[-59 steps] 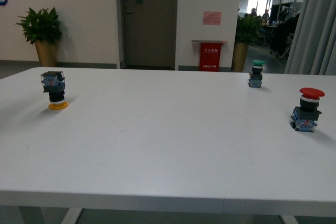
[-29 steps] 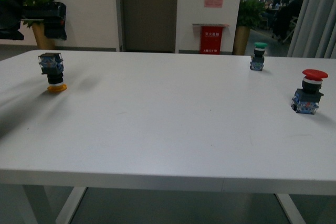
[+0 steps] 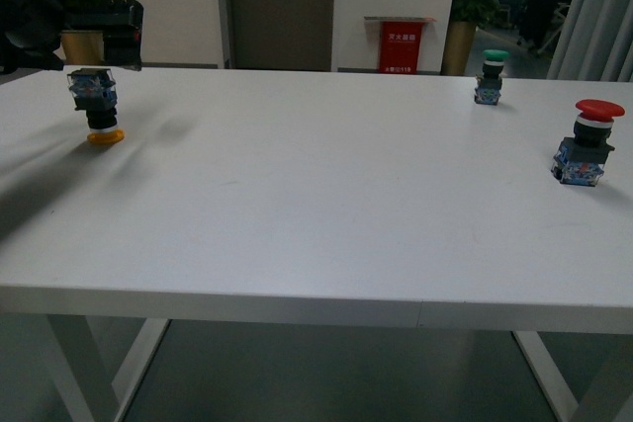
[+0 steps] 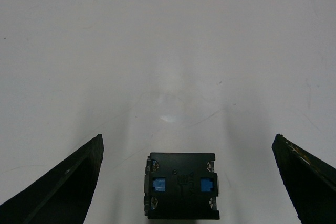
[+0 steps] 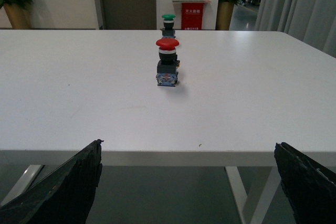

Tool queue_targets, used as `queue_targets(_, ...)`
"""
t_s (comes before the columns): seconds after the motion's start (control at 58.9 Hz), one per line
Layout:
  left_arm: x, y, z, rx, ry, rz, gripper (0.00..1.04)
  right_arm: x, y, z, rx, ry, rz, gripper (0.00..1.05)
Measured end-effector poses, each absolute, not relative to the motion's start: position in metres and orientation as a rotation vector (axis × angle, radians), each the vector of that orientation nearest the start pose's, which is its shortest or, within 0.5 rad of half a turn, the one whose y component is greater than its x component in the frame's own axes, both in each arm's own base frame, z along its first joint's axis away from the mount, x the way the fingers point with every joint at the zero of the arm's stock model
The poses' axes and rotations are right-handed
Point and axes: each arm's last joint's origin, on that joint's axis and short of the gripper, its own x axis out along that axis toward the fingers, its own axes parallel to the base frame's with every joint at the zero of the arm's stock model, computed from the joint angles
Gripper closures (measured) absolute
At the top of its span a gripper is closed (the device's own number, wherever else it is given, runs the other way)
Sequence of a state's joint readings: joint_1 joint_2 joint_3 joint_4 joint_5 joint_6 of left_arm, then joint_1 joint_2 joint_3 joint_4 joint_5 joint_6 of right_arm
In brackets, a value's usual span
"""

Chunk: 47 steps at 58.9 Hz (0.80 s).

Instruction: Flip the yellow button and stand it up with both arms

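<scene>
The yellow button (image 3: 96, 106) stands upside down at the table's far left, with its yellow cap on the surface and its boxy contact block on top. My left gripper (image 3: 109, 35) hovers just above and behind it, open; a green light shows on the arm. In the left wrist view the contact block (image 4: 181, 184) lies between the spread fingers (image 4: 65, 190), touching neither. My right gripper (image 5: 188, 142) is open and empty at the table's near edge, and does not show in the front view.
A red-capped button (image 3: 589, 143) stands upright at the right of the white table (image 3: 326, 205); it is also in the right wrist view as the red button (image 5: 167, 62). A green-capped button (image 3: 491, 76) stands at the far right, and shows again as the green button (image 5: 168, 23).
My left arm has come into view at the upper left and moved right, over the yellow button. The front view has tipped lower. The buttons have not moved.
</scene>
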State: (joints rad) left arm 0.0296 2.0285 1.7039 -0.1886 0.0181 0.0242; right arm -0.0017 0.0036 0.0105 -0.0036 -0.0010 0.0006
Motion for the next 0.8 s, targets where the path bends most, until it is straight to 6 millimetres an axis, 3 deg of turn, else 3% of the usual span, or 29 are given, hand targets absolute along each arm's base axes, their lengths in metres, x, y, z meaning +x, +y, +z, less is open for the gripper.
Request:
queue_targets(0.441,0.476,0.014,0.259,0.007,0.551,-0.009,0.06,0.097,0.0,0.166,0.001,-0.003,-0.001,0.07)
queue_targets(0.645,0.477,0.014,0.256,0.005,0.561,-0.012,0.45,0.097,0.0,0.166,0.001,-0.003,-0.001,0.07)
queue_targets(0.797,0.477,0.013,0.256,0.004,0.563,-0.014,0.65,0.097,0.0,0.166,0.001,-0.003,-0.001,0.07)
